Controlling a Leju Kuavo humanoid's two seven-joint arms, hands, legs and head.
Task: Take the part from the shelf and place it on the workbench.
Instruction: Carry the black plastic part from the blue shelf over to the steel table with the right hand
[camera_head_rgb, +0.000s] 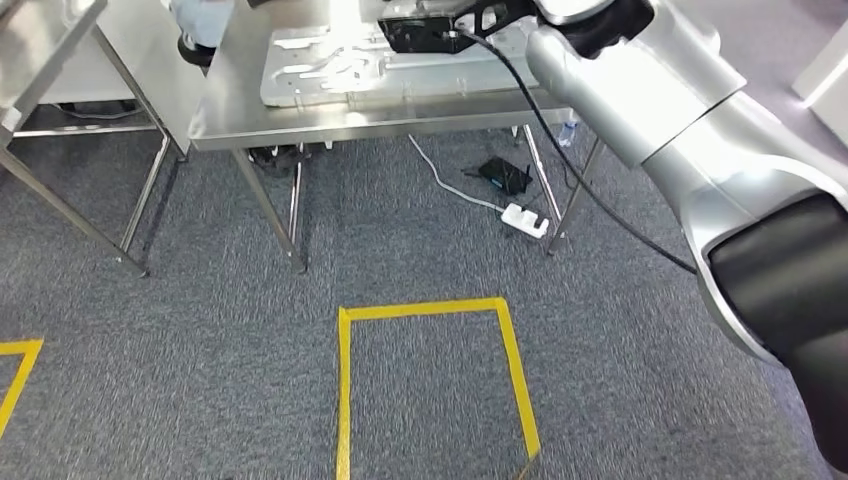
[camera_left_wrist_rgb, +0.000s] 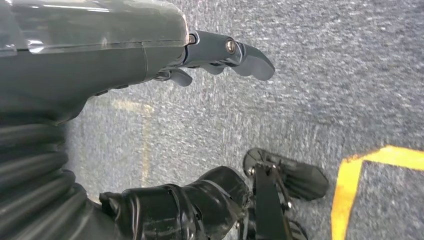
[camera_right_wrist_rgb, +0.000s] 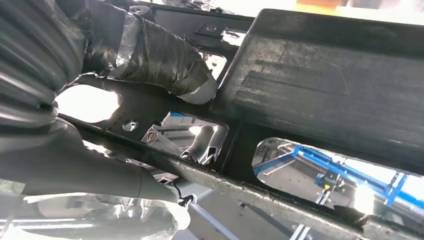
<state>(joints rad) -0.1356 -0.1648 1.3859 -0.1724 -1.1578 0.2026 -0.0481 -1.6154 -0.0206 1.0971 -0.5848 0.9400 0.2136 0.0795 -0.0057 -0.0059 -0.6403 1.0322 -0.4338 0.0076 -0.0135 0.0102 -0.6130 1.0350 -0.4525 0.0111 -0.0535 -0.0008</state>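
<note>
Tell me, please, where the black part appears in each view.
Head view: the part is at the top edge, over the table, at the right hand.
Right wrist view: the part spans the picture, close up.
Left wrist view: not in it.
Shared landmark: the right hand, gripping the part.

Black frame-shaped part (camera_head_rgb: 425, 33) in right hand over steel workbench (camera_head_rgb: 300, 115), at far side of flat silver stamped-metal panel (camera_head_rgb: 325, 65). White power strip (camera_head_rgb: 525, 220) on floor beneath workbench; yellow tape rectangle (camera_head_rgb: 430, 310) before it.

A workshop: steel workbench (camera_head_rgb: 300, 120), grey carpet floor (camera_head_rgb: 200, 330) taped with yellow marking squares (camera_head_rgb: 430, 310), loose power strip (camera_head_rgb: 525, 220).
</note>
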